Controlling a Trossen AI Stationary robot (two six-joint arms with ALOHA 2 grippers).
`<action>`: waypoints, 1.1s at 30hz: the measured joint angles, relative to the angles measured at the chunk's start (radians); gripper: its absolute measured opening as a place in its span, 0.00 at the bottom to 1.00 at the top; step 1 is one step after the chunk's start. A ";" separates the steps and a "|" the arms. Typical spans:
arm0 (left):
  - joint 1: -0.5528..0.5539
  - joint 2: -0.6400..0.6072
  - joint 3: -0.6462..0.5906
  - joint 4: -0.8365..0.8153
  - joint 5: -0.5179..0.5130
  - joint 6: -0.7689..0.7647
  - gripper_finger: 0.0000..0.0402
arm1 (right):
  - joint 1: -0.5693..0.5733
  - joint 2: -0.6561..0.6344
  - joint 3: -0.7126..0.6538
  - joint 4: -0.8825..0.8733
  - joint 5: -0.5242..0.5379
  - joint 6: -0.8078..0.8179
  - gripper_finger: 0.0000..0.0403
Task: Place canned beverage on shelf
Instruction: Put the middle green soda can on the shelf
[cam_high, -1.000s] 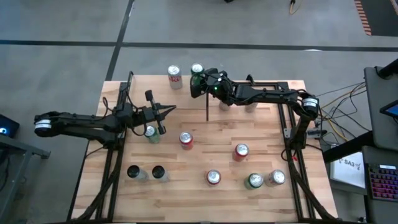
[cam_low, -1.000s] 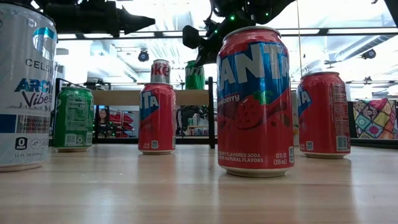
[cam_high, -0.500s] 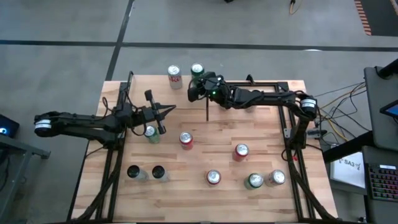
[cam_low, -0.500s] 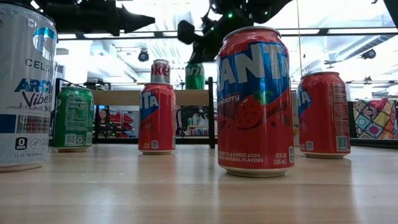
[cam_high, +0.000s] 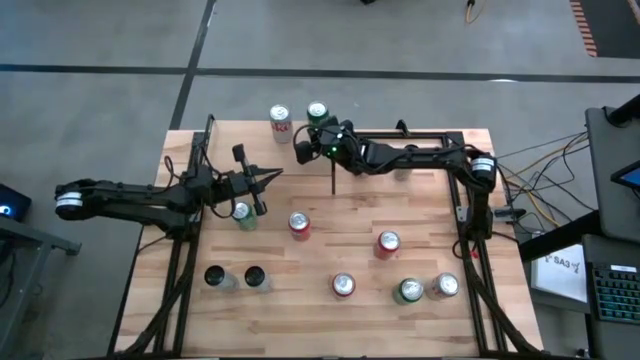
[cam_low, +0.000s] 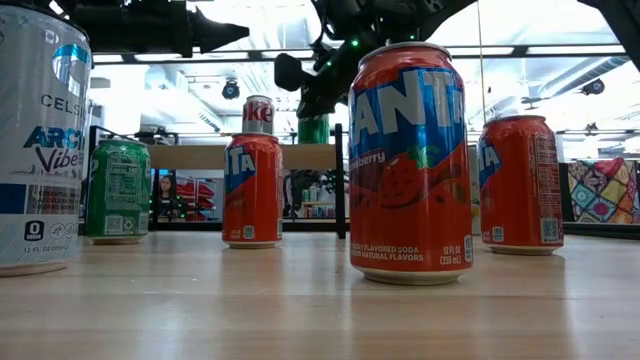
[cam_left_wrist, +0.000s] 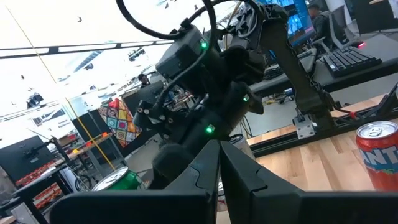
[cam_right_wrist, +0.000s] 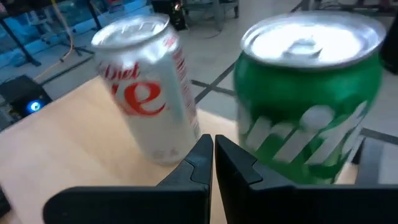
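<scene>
High view has my right claw (cam_high: 303, 152) reaching across the far edge of the table (cam_high: 330, 320), its fingers pressed together and holding nothing, just beside the green can (cam_high: 317, 113) and near the Diet Coke can (cam_high: 279, 119). Both of those cans stand upright on the shelf (cam_high: 240, 135) along the table's far edge, a little left of the middle, and in the right wrist view I see them close ahead of the closed fingertips, the Diet Coke can (cam_right_wrist: 146, 87) apart from the green can (cam_right_wrist: 308, 99). My left claw (cam_high: 268, 177) hangs over the left side of the table with its fingers also shut and empty, above a green can (cam_high: 241, 214). Other cans stand loose on the table: red ones (cam_high: 299, 224) near the middle, and a dark pair (cam_high: 214, 277) toward the near left. Low view shows a red Fanta can (cam_low: 410, 160) close up.
</scene>
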 joint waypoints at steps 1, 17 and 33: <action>0.000 0.000 0.000 -0.001 0.000 0.000 0.00 | -0.001 -0.002 0.000 -0.004 0.010 0.000 0.02; 0.000 0.000 0.000 -0.007 0.000 0.000 0.00 | -0.013 -0.006 0.000 -0.007 0.040 -0.012 0.02; 0.000 0.000 0.000 -0.007 0.000 0.000 0.00 | -0.022 -0.006 0.000 -0.035 0.064 -0.018 0.02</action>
